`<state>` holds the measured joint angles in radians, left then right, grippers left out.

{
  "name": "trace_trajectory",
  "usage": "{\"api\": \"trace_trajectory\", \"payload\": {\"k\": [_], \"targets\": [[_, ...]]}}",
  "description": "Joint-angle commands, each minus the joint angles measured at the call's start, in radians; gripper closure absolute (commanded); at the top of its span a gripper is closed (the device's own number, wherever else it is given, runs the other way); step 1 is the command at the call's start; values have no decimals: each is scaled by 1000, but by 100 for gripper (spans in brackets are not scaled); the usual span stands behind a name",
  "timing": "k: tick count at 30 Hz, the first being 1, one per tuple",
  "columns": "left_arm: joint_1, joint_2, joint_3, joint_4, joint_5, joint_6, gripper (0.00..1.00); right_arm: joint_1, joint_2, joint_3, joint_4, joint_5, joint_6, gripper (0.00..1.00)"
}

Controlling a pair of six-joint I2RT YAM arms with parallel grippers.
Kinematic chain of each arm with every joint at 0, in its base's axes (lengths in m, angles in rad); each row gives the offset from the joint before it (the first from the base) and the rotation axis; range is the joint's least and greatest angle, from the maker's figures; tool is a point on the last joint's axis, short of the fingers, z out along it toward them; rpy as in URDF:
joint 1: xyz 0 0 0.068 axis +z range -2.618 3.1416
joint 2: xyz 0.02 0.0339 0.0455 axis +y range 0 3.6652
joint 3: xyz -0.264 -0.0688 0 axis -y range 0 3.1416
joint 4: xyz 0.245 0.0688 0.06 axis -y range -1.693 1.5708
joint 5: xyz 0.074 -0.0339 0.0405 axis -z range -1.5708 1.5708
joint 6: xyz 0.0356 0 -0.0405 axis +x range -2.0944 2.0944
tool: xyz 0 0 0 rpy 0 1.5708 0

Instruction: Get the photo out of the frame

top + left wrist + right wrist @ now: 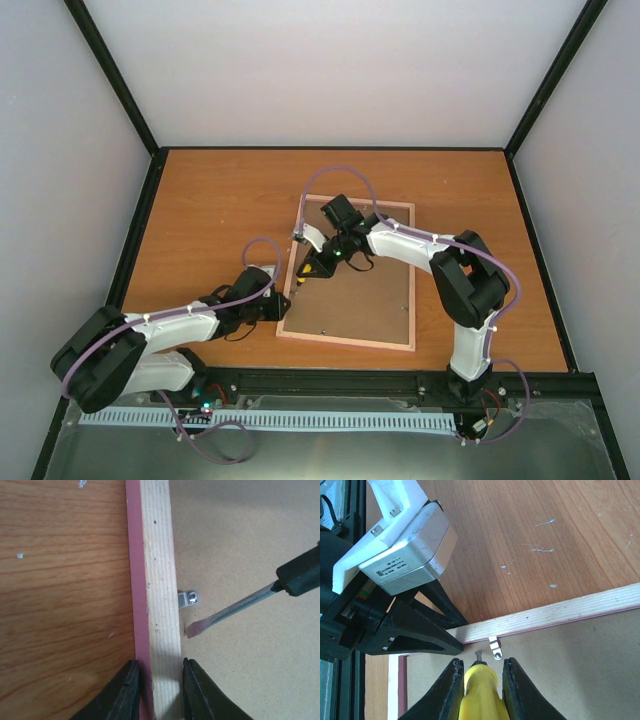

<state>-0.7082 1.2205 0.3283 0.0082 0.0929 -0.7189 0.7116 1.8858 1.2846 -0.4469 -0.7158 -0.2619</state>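
Note:
The frame (345,343) lies face down on the table, its pale wood rail (160,580) and pink edge showing. The brown backing board (360,300) covers its back, so the photo is hidden. My left gripper (160,680) is shut on the frame's left rail, one finger on each side. My right gripper (480,667) is shut on a yellow-handled screwdriver (480,690). Its flat blade tip (192,630) rests on the backing board just beside a small metal retaining tab (189,599) screwed at the rail's inner edge. The tab also shows in the right wrist view (495,647).
The wooden table (220,200) is enclosed by white walls and black posts. More small tabs sit along the frame's right rail (410,295) and lower edge (323,328). The two arms meet close together at the frame's left side.

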Motion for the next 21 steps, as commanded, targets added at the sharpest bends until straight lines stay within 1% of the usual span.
{"api": "trace_trajectory", "payload": {"k": [1, 11, 18, 20, 21], "targets": [[-10, 16, -18, -15, -1, -5, 77, 14, 20, 20, 21, 58, 16, 97], [-9, 24, -18, -12, -5, -12, 88, 14, 8, 20, 36, 136, 41, 97], [-9, 24, -23, -10, -4, -16, 89, 14, -8, 5, 73, 173, 74, 97], [-10, 21, -24, -10, -4, -16, 90, 14, -24, -7, 97, 207, 88, 97], [-10, 19, -25, -10, -5, -17, 90, 14, -41, -14, 110, 247, 102, 97]]}}
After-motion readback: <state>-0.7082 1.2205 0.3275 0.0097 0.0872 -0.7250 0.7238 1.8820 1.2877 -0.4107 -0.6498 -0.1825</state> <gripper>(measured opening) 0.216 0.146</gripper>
